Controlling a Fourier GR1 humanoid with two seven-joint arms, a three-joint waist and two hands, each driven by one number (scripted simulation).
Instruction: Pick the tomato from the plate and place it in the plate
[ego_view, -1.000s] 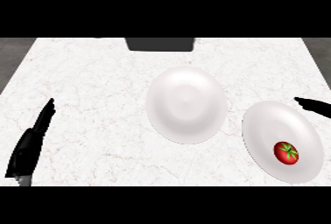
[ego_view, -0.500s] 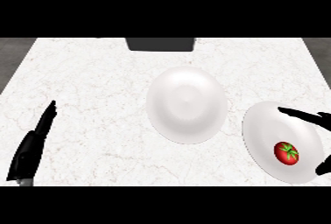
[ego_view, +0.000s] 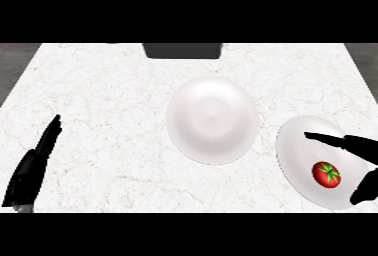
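Note:
A red tomato (ego_view: 327, 174) with a green stem lies on the white plate (ego_view: 299, 150) at the right edge of the counter. A second, larger white plate (ego_view: 212, 119) sits in the middle with nothing on it. My right hand (ego_view: 358, 149) hangs over the right plate, open, fingers stretched left above the tomato and thumb (ego_view: 365, 190) lower right of it, so the tomato lies in the gap between them. I cannot see any contact with it. My left hand (ego_view: 33, 165) rests open at the counter's left edge.
A dark box-like object (ego_view: 183, 50) stands at the counter's far edge, behind the middle plate. White marble counter (ego_view: 111, 100) stretches between my left hand and the middle plate.
My right hand has moved left and down over the right plate, its fingers now reaching above the tomato. The left hand and both plates have stayed put.

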